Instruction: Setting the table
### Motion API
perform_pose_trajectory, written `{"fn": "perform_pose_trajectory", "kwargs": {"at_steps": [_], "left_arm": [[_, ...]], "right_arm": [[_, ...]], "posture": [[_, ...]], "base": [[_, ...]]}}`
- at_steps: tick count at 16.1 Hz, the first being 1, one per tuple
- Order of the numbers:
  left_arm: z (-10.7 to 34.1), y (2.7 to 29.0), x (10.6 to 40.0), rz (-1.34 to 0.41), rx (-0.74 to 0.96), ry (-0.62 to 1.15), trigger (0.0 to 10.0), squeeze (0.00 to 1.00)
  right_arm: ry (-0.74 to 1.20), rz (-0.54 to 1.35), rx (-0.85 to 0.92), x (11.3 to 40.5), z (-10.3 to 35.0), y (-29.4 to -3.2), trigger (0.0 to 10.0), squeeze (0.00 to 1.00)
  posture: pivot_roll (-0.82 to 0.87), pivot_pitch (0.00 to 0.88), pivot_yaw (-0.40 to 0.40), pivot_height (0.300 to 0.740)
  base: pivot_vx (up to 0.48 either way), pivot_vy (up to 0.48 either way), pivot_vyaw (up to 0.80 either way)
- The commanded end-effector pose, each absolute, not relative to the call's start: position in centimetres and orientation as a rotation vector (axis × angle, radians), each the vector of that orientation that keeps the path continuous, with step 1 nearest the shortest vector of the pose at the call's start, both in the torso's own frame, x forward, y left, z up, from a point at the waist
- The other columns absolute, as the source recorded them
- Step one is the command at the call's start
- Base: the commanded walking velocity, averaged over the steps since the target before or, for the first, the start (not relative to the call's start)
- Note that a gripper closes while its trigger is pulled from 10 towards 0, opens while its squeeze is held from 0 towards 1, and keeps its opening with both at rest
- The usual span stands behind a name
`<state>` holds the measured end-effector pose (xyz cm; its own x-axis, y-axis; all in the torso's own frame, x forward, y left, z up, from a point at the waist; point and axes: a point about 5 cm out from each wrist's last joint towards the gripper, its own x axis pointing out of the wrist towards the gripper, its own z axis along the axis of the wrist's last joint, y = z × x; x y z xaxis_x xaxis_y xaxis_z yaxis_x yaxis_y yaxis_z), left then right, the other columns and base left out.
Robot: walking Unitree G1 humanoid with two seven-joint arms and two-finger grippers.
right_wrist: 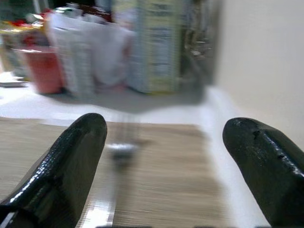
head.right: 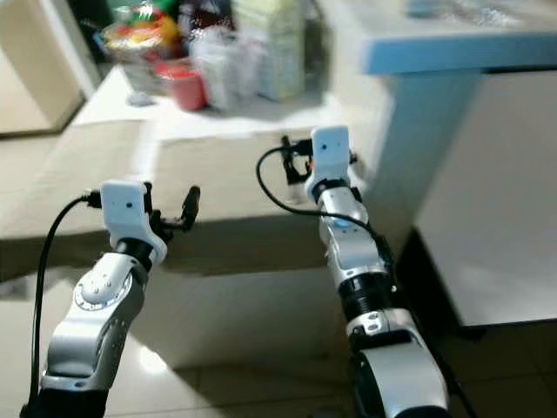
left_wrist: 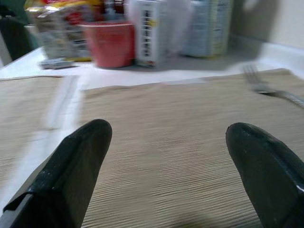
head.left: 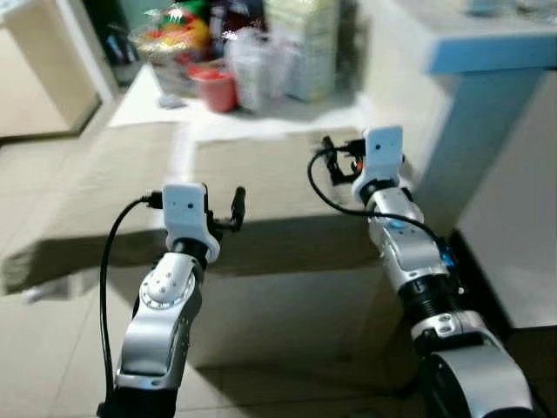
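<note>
A beige woven placemat lies on the white table. A metal fork rests on the placemat's right part, tines toward the far side; it is blurred in the right wrist view. My left gripper hovers open over the placemat's near edge, with nothing between its fingers. Over the placemat's right side, my right gripper is also open and holds nothing. The fork lies just ahead of it, between the lines of its two fingers.
A second placemat lies to the left. At the table's far end stand a red cup, plastic bags, cartons and snack packets. A white and blue counter rises close on the right. Tiled floor lies below the near table edge.
</note>
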<state>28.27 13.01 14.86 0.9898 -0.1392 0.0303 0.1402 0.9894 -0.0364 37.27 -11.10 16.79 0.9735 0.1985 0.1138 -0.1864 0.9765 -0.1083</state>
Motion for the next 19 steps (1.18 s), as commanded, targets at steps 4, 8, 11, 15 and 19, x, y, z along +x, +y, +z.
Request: {"fn": "perform_pose_trajectory", "kwargs": {"at_steps": [4, 8, 11, 15, 19], "left_arm": [[14.7, 13.0, 27.9, -0.139, -0.046, -0.013, 10.0, 0.0], [14.7, 13.1, 27.7, -0.136, -0.041, -0.009, 10.0, 0.0], [14.8, 13.4, 27.5, -0.13, -0.027, -0.006, 10.0, 0.0], [15.2, 13.4, 27.7, -0.125, -0.03, -0.019, 10.0, 0.0], [16.2, 15.3, 24.6, -0.183, -0.083, 0.0, 10.0, 0.0]], "right_arm": [[-0.082, 0.138, -0.065, 38.1, 16.6, -11.7, 10.0, 0.0], [-0.049, 0.124, -0.038, 39.0, 17.0, -11.5, 10.0, 0.0], [-0.031, 0.108, -0.031, 39.6, 17.3, -11.4, 10.0, 0.0], [0.003, 0.089, -0.043, 40.0, 17.1, -11.4, 10.0, 0.0], [-0.005, 0.095, -0.065, 40.4, 17.7, -11.3, 10.0, 0.0]], "posture": [[-0.13, 0.0, 0.077, 0.74], [-0.12, 0.0, 0.079, 0.74], [-0.11, 0.0, 0.079, 0.74], [-0.11, 0.0, 0.08, 0.74], [-0.09, 0.0, 0.076, 0.74]], "base": [[0.0, 0.0, 0.0], [0.0, 0.0, 0.0], [0.0, 0.0, 0.0], [0.0, 0.0, 0.0], [0.0, 0.0, 0.0]]}}
